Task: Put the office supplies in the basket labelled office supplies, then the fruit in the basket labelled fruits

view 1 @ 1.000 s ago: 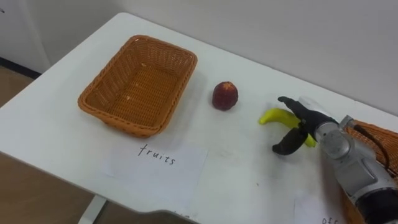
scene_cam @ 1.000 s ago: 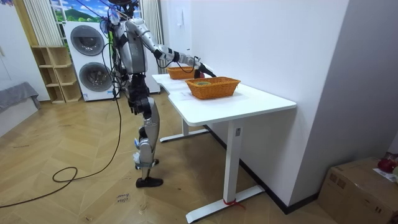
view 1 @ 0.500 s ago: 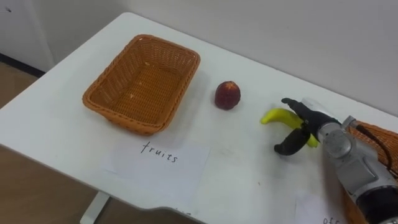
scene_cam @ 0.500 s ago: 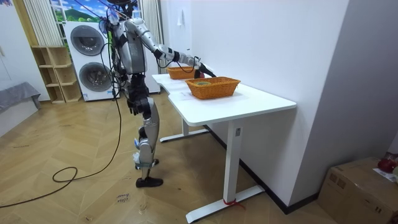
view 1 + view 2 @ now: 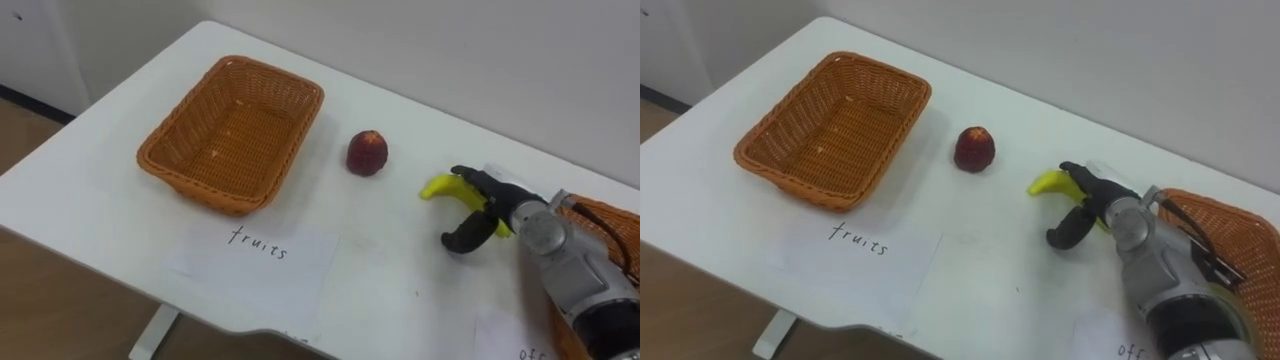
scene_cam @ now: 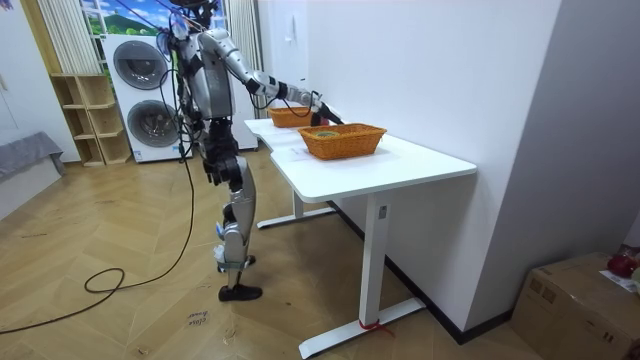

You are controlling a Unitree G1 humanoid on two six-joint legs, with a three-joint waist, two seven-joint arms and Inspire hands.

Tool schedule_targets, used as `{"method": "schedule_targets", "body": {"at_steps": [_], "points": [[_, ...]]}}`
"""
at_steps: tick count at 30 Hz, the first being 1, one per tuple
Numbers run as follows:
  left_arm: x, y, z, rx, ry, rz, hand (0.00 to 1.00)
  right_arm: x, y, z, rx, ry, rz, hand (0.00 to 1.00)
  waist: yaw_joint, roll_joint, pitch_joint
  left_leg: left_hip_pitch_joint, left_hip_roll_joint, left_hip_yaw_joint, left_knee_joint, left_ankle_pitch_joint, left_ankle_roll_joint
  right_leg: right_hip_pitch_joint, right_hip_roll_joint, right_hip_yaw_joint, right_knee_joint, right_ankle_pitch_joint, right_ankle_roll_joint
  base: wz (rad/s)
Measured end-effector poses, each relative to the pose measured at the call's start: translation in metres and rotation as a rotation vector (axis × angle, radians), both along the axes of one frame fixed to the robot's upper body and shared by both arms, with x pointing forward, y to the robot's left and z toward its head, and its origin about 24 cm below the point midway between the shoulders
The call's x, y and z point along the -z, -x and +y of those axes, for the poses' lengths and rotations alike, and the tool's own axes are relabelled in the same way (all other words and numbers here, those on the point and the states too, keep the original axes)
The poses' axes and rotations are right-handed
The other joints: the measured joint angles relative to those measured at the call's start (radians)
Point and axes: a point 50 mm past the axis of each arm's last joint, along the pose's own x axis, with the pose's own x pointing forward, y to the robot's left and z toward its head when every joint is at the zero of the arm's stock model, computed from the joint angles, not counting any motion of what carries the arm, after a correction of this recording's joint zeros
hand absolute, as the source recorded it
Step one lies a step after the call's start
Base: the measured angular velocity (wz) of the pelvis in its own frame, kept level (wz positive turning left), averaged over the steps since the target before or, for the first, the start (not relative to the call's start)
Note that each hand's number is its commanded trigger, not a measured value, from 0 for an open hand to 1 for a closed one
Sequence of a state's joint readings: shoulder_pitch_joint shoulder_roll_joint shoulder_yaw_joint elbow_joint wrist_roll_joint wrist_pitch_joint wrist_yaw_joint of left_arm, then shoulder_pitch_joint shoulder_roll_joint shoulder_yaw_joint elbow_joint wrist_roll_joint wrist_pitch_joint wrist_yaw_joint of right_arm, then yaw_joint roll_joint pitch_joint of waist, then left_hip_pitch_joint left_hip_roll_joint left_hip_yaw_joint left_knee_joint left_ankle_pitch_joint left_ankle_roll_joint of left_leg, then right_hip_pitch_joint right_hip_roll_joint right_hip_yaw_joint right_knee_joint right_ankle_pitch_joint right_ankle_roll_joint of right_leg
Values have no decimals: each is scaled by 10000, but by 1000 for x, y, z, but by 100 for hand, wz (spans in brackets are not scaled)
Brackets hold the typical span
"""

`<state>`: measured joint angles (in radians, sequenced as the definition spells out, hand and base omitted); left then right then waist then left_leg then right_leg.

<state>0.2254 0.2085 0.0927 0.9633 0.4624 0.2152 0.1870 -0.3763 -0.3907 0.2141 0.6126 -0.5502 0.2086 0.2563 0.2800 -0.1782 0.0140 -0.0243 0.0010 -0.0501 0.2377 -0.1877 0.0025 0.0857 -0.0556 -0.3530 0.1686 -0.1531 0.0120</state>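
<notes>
I am standing at the near edge of the white tabletop [image 5: 400, 290], with the room view showing my right arm reaching out over it. Nearest to me, two paper labels are lying along that edge: the handwritten "fruits" sheet [image 5: 255, 255] toward the left and a second sheet [image 5: 495, 335] at the near right corner. Just beyond the second sheet, my right hand [image 5: 510, 205] is open around the banana [image 5: 438, 187]. My fingers [image 5: 468, 180] are spread over its far side and my thumb [image 5: 462, 238] is open on the near side, while the banana looks to be resting on the tabletop. Its free end is pointing left, toward the red fruit [image 5: 367, 153], which is sitting alone near the middle. Farther left, the fruit basket [image 5: 232, 135] is waiting empty toward the far left corner, well apart from my hand. The wicker office basket [image 5: 612, 214] is sitting just beside my wrist at the right edge, and I cannot tell what it is holding. I am not holding the banana yet, since my fingers and thumb are still wide open. Once I grip it and lift, it could pivot and slip out. On the way across I could also clip the red fruit and set it rolling toward an edge, or let go short of the rim.
</notes>
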Motion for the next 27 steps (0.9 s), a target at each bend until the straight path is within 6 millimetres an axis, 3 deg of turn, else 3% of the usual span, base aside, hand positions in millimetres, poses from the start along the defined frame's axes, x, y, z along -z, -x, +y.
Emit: {"method": "schedule_targets", "body": {"at_steps": [15, 16, 17, 18, 19, 27], "points": [[1, 5, 0, -104, 16, 276, 0, 7, 4, -1, -58, -217, 824, 0, 29, 27, -19, -1, 2, -197, 6, 46, -66, 54, 42, -65, -1, 15, -25, 2], [1, 5, 0, -107, 69, 307, 0, 7, 4, -1, -67, -225, 845, 17, 30, 26, -19, -2, 4, -197, 6, 48, -67, 52, 43, -65, -1, 16, -26, 0], [1, 4, 0, -109, 100, 321, 0, 7, 4, -1, -75, -231, 869, 75, 31, 22, -21, -2, 4, -200, 4, 49, -67, 55, 43, -70, -2, 16, -26, 0], [1, 5, 0, -117, 129, 350, 0, 7, 4, -1, -82, -238, 887, 91, 39, 19, -21, 2, 3, -201, 3, 49, -67, 63, 44, -80, -2, 16, -27, 0], [1, 5, 0, -116, 130, 350, 0, 7, 4, -1, -85, -247, 921, 100, 40, 11, -20, 2, 4, -200, 2, 50, -67, 62, 44, -78, -1, 16, -27, 0], [0, 2, 0, -70, 127, 238, 0, 2, 1, -4, 108, 12, 488, 100, 48, -62, -26, 3, 8, -180, -12, 49, -67, 33, 49, -59, -2, 17, -28, 0]]}}
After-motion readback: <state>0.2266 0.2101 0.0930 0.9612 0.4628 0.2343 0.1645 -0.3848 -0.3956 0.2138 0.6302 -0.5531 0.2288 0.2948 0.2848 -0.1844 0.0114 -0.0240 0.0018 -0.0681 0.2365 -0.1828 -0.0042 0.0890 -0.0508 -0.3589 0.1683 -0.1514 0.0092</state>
